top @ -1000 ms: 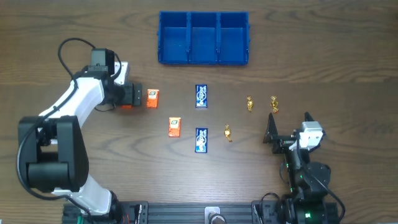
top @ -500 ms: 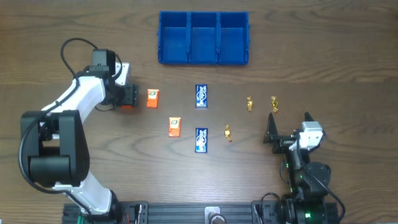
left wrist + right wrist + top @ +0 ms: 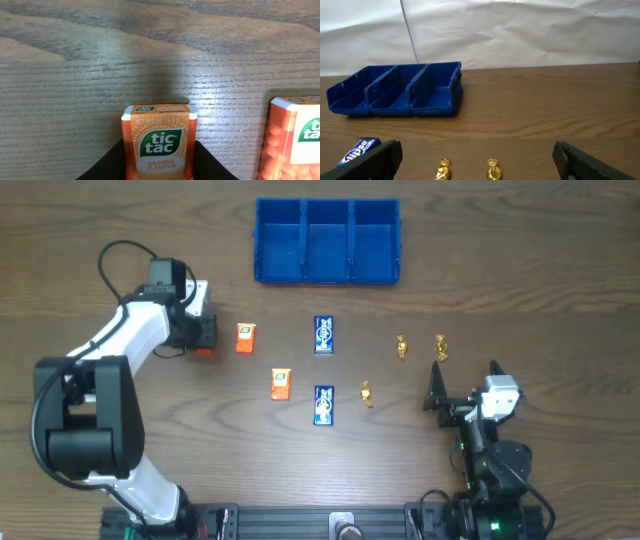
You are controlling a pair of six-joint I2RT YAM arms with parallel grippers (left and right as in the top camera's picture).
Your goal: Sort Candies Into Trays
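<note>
Candies are lying loose on the wooden table [image 3: 560, 270] in two rows, and I'm taking them from the arms' side outward. Nearest, the near orange box [image 3: 281, 384] is lying flat, the near blue packet [image 3: 323, 405] is sitting just beside it toward the right, and the lone gold sweet [image 3: 366, 393] is resting a little farther right. Beyond them, the far orange box [image 3: 159, 142] is lying flat on the wood, showing an orange face with a white border and a green oval. The far blue packet [image 3: 323, 335] is lying straight beyond the near one, and the left gold sweet [image 3: 401, 346] and right gold sweet [image 3: 440, 346] are sitting near each other without touching. Farthest out, the blue tray [image 3: 328, 278] is standing well apart from every candy, its three side-by-side compartments showing bare floors. The right arm is sitting folded over its base, and the right gripper [image 3: 477, 152] is gaping wide and gripping nothing, facing those two gold sweets. The left arm is stretching up the left side and bending in toward the middle, with the left gripper [image 3: 216, 335] lying low at the end of the far orange box that faces the arm. It is clamping the box.
</note>
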